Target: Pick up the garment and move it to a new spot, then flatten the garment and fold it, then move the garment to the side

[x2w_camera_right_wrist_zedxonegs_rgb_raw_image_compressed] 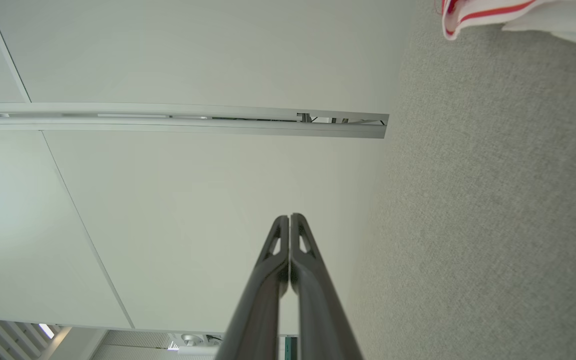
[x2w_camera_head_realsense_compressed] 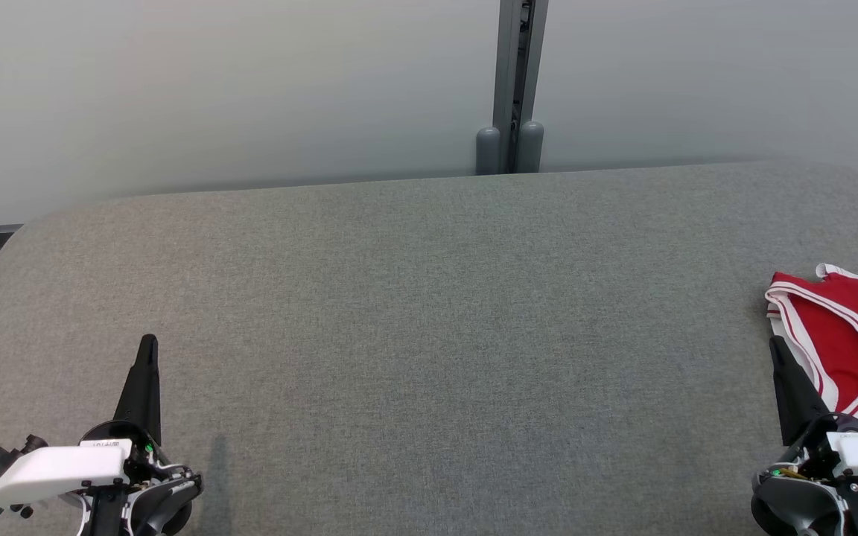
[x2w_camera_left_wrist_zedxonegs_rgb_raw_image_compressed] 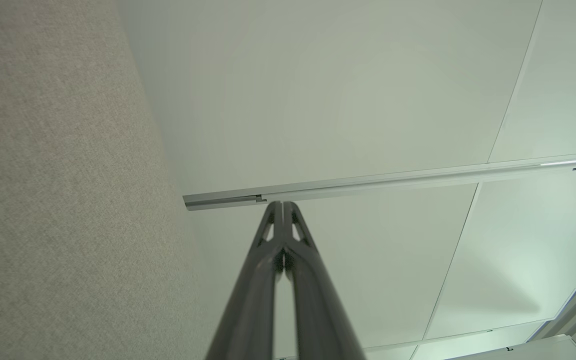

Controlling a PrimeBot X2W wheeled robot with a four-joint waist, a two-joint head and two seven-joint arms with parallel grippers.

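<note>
I'm holding my right gripper [x2w_camera_head_realsense_compressed: 777,348] clenched, empty, the garment [x2w_camera_head_realsense_compressed: 850,335] lying just beside its fingertips; left gripper [x2w_camera_head_realsense_compressed: 147,344] clenched, well apart.

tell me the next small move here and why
Probably open the right gripper and ease it rightward onto the red garment. Both grippers are shut and empty. The garment lies on the grey fabric table at its right side, just beside that gripper's tips, while the left gripper is far across.
</note>
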